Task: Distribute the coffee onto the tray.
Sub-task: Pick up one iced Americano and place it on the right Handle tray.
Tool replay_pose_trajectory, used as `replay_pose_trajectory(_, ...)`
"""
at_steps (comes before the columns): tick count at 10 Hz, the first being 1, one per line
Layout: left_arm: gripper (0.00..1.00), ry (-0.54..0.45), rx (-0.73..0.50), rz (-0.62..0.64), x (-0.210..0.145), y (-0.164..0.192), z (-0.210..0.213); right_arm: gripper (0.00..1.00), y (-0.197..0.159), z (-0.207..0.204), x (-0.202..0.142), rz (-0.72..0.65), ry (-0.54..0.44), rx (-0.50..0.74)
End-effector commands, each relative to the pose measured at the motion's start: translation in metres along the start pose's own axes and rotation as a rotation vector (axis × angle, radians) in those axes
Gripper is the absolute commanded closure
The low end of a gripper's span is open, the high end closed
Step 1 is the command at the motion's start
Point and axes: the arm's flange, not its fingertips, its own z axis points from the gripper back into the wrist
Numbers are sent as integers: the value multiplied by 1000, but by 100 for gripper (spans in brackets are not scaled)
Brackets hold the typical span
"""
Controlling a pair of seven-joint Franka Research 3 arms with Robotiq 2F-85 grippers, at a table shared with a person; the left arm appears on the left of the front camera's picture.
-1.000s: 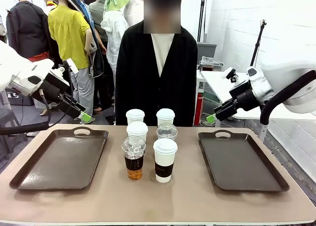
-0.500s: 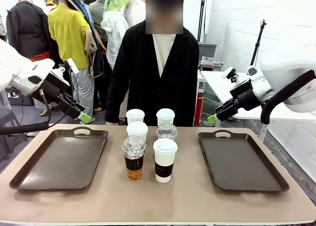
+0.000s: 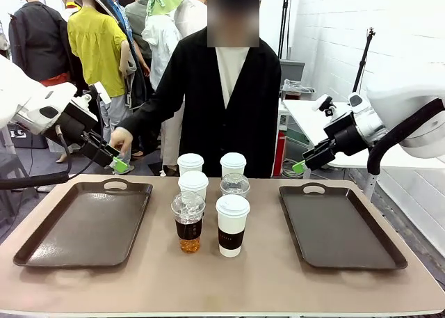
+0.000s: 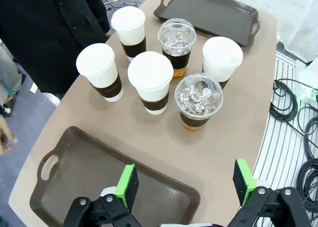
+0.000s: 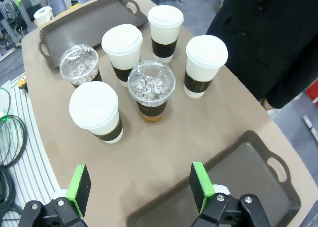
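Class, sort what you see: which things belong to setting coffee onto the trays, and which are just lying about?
Belong to the job: white lidded paper cups, clear domed-lid cups, left tray, right tray.
Just lying about: black cables on the floor, white side table at the back.

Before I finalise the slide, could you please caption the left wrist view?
Open left gripper poised above a brown tray, six coffee cups clustered on the table beyond.
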Motion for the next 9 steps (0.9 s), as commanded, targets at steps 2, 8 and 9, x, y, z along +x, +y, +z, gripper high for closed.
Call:
replay_pose_trajectory(2, 0, -22, -18, -6, 0, 1, 0, 0, 0, -1, 1, -2, -25, 19)
replay_pose_trajectory(8, 0, -22, -18, -6, 0, 1, 0, 0, 0, -1, 1, -2, -25, 19)
replay_pose_trajectory(9, 0, -22, -18, -6, 0, 1, 0, 0, 0, -1, 1, -2, -25, 19)
